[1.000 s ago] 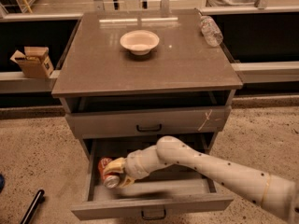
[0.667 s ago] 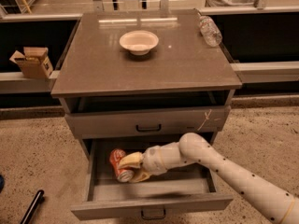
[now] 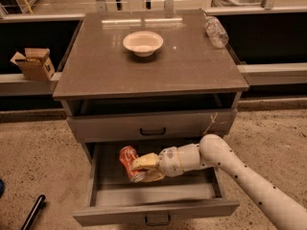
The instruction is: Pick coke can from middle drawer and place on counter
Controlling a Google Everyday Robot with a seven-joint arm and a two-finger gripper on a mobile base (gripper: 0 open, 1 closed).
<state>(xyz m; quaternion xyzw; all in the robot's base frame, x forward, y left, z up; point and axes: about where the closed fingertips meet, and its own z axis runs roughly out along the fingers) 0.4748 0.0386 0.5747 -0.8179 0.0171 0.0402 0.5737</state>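
The middle drawer is pulled open below the counter. My gripper reaches into it from the right, with the white arm behind it. It is shut on the coke can, a red can with white lettering that is tilted, its silver end pointing down. The can is lifted a little above the drawer's tray, left of centre. The upper drawer above it stands slightly open.
A white bowl sits on the counter's back middle. A clear plastic bottle lies at the back right corner. A cardboard box stands on a ledge at the left. A black object lies on the floor at lower left.
The gripper with the can has moved right and up inside the drawer. The can has tilted more upright.
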